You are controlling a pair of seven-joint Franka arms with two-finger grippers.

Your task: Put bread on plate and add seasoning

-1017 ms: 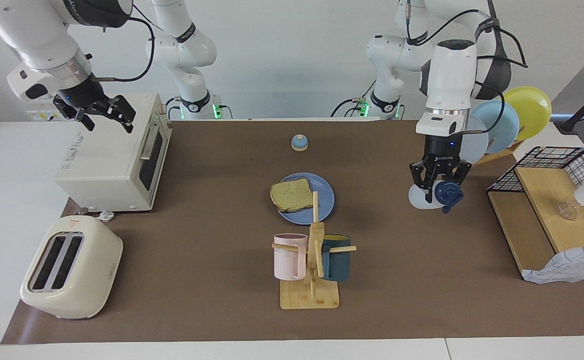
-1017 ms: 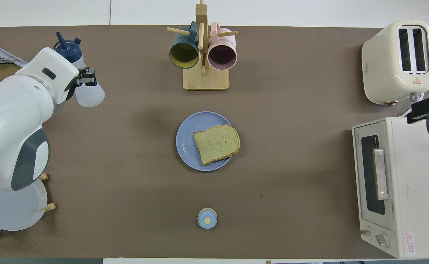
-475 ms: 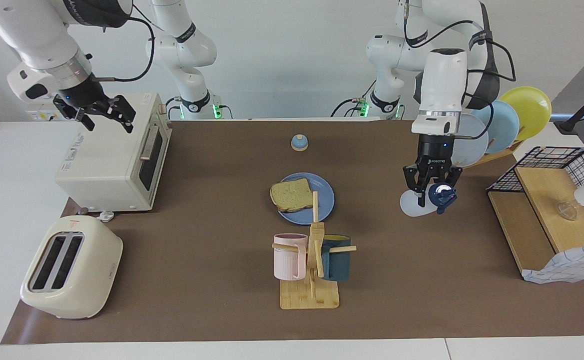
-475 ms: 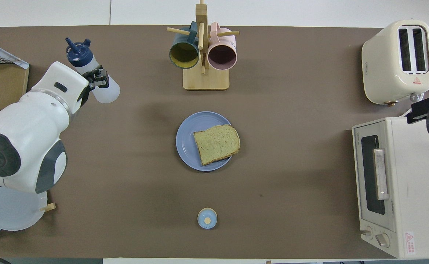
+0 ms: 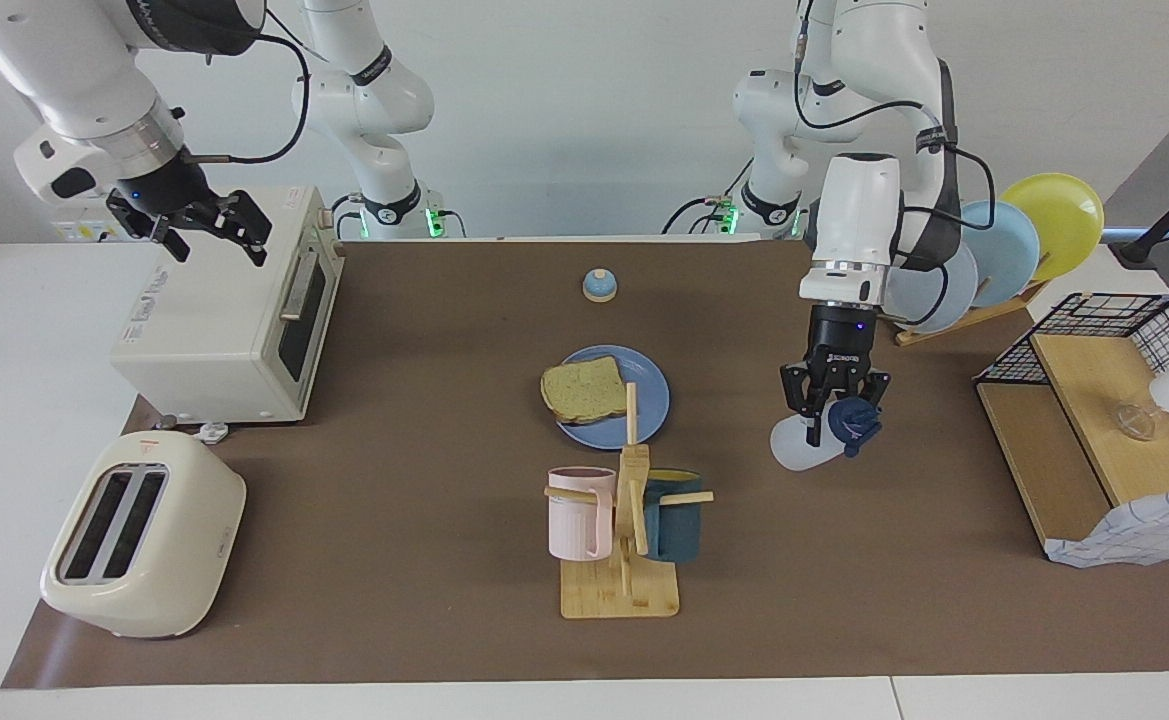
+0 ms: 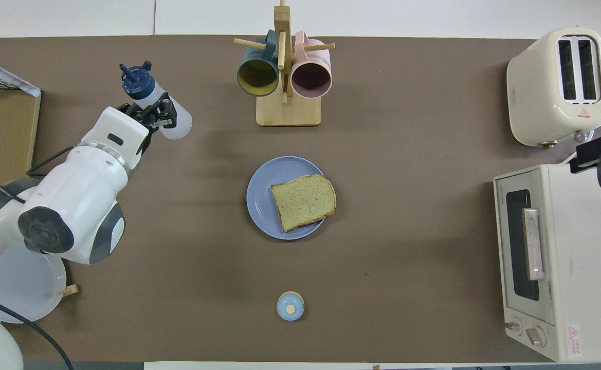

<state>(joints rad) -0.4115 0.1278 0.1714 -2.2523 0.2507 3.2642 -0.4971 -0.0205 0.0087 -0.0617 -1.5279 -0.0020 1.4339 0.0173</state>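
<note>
My left pincer (image 5: 834,424) is clamped tight on the seasoning (image 5: 816,440), carrying it on its side in the air, cap pointing away from me, so I can tip it later. It hangs over bare table (image 6: 408,128), toward 3 o'clock of the plate (image 5: 644,415) in the facing view. The bread (image 5: 582,389) already lies on the plate, overhanging the rim toward my right arm's end, so I judge only the seasoning is left. My right pincer (image 5: 212,228) waits wide open and holding nothing above the oven (image 5: 214,330), out of the way.
</note>
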